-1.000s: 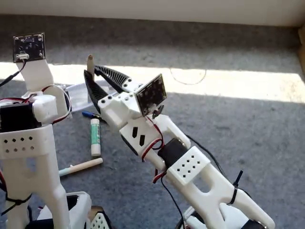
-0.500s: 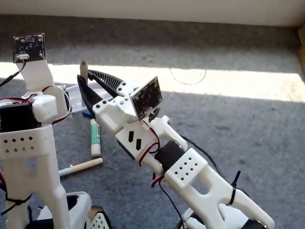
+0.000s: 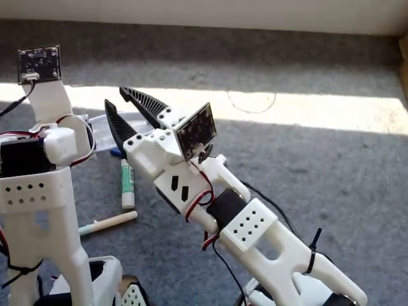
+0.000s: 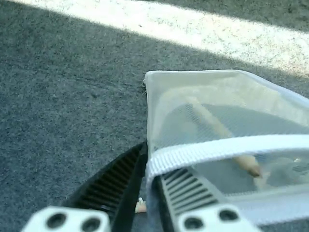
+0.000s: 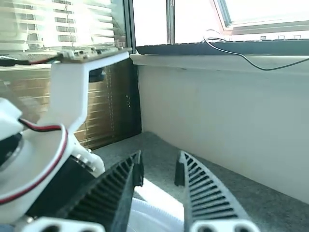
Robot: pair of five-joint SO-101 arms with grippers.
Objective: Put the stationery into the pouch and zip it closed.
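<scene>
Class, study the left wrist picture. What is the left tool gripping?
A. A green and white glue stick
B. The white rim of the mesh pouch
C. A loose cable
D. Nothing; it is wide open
B: in the left wrist view the left tool is closed on the pouch, with the white webbing rim pinched between its dark jaws.

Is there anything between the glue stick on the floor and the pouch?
Yes. A small blue thing lies between the far end of the glue stick and the pouch. Nothing else visible is in the way.
</scene>
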